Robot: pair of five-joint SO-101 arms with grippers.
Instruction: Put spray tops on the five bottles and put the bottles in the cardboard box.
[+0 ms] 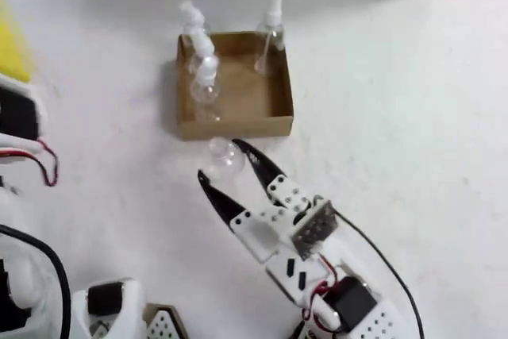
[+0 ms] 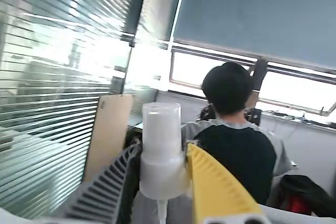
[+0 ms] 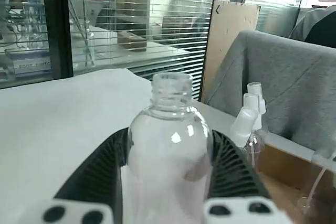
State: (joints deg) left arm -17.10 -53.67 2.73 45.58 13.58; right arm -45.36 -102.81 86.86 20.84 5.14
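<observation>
Presently: spray top and bottle in separate tools

Left tool (image 2: 160,157) clamps a spray top (image 2: 160,129) by its collar. Right tool (image 1: 216,158) grips the uncapped bottle (image 1: 225,154), upright on the desk (image 1: 397,117) just beside the cardboard box (image 1: 274,126). Judged: top must travel rightward onto the vertical neck.

I see a white counter (image 1: 397,77), brown box (image 1: 234,127), clear bottle (image 3: 169,156) in the black right pincer (image 1: 218,158), white top (image 2: 161,150) in the grey-and-yellow left pincer (image 2: 163,148).

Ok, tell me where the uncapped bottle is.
In the high view, the uncapped bottle stands on the table in the right claw, just outside the near wall of the cardboard box.
</observation>
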